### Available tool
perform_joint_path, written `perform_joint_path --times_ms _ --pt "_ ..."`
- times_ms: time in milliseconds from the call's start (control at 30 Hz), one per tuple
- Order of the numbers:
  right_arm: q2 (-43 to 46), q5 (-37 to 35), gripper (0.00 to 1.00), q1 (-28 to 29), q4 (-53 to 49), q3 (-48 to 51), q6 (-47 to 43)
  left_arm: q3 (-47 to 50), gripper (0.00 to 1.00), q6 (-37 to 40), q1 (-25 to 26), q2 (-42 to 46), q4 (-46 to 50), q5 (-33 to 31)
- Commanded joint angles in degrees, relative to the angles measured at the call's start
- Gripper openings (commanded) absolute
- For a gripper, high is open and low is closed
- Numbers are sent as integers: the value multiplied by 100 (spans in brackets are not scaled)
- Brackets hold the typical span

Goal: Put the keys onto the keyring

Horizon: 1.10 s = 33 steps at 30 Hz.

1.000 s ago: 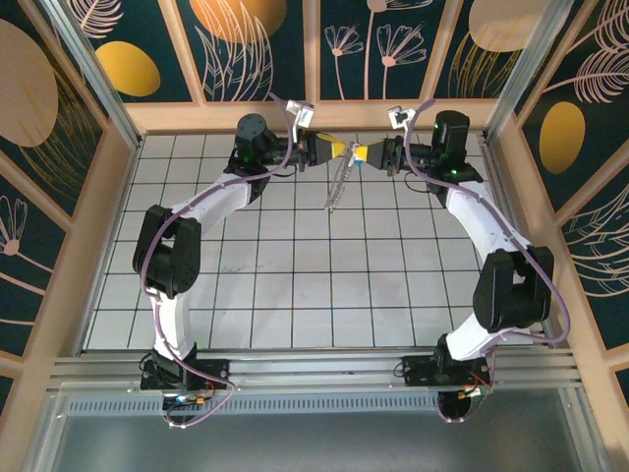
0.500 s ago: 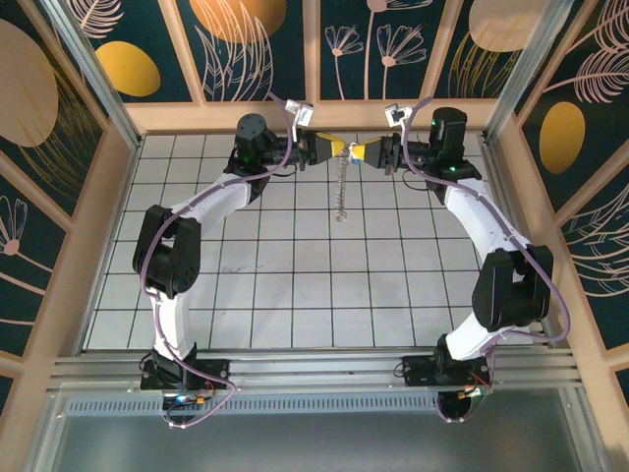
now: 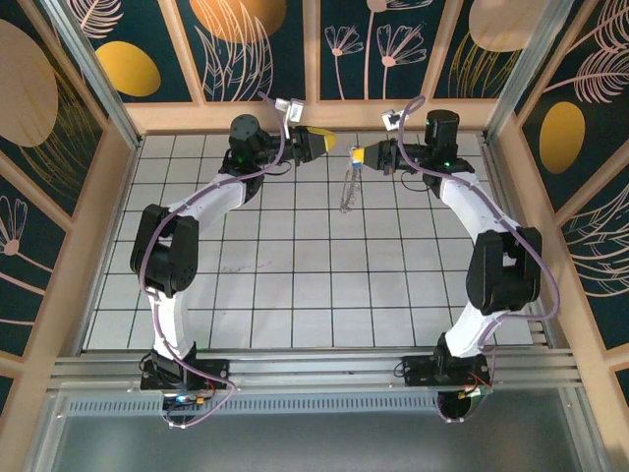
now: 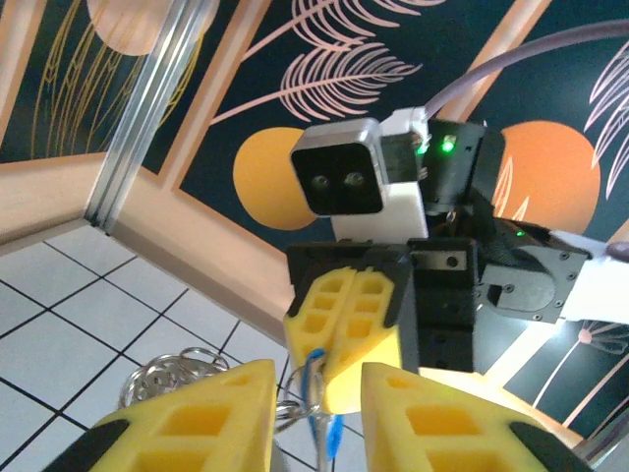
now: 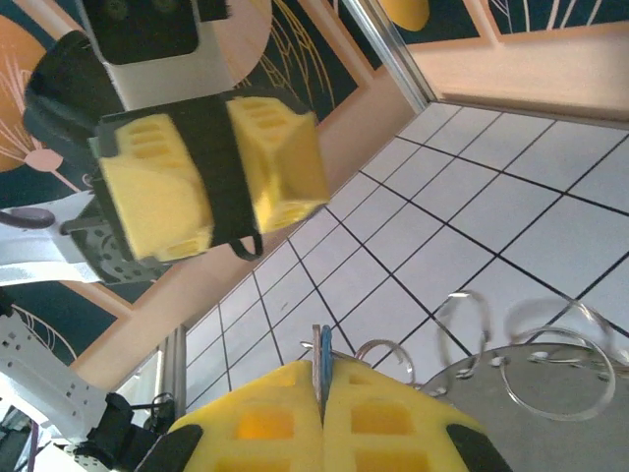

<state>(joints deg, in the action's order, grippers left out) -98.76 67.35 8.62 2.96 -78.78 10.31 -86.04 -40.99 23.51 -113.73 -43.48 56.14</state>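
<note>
Up near the back wall, the blue-headed key (image 5: 323,352) sat pinched edge-on in the right gripper (image 3: 360,155), whose yellow jaws were clamped tight on it. Just beneath dangled the keyring (image 3: 346,187), above the tiled table (image 3: 295,275). Facing it from close by, the left gripper (image 3: 320,139) had its jaws parted narrowly, holding nothing.

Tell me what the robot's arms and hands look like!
The left arm and right arm are white tubes with chunky black joints, each trailing a thin purple cable. The left hand and right hand have blocky yellow fingers with square holes. A grey-and-white camera box sits above the right hand.
</note>
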Motion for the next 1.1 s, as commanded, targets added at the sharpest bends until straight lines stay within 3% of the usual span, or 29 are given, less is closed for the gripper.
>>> perform_joint_path --times_ms 0,367,833,933,1067 --pt "-237 315 0 -23 -21 -453 -230 117 32 -74 -72 164 -278 -131" --pt "-1204 485 0 55 -251 -1178 -281 464 42 -343 -367 271 -485 -619" --pt "-3104 602 0 446 -399 -3286 156 396 47 -419 -618 279 -346 -787" --pt "-3211 621 0 530 -376 -3228 165 395 47 -392 -628 317 -283 -798" --pt "-3087 523 0 761 61 -2452 293 447 47 -391 -626 360 -256 -828"
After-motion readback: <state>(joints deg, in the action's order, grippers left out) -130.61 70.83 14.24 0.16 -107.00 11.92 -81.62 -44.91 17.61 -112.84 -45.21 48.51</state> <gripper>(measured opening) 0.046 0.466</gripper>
